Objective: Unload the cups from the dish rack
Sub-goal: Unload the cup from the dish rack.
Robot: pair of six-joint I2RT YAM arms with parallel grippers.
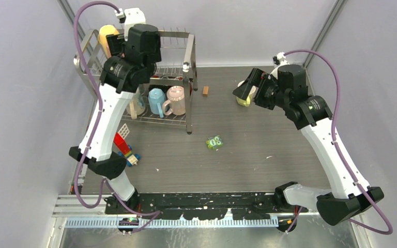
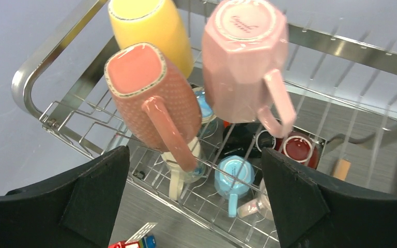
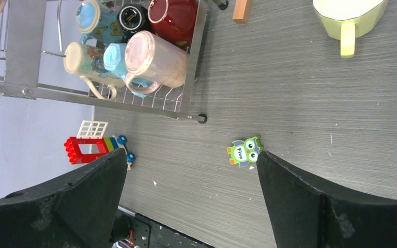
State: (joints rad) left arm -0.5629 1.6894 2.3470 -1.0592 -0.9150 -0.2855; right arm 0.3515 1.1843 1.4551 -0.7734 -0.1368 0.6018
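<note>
The steel dish rack (image 1: 190,49) stands at the table's far left. On its upper tier (image 2: 46,57) a yellow cup (image 2: 150,26), a salmon dotted cup (image 2: 144,98) and a pink cup (image 2: 243,57) sit upside down. My left gripper (image 2: 196,201) hangs open just above them, holding nothing. The lower tier holds a light blue cup (image 2: 232,175), a cream cup (image 2: 178,175), a dark red cup (image 2: 297,150) and a clear pink cup (image 3: 152,59). A lime cup (image 3: 349,18) stands on the table to the right. My right gripper (image 3: 191,196) is open and empty high above the table.
A green owl tile (image 3: 244,151) lies mid-table. Red and blue toy blocks (image 3: 90,147) lie in front of the rack's left end. A small wooden block (image 3: 242,10) sits right of the rack. Grey walls close in both sides and the back.
</note>
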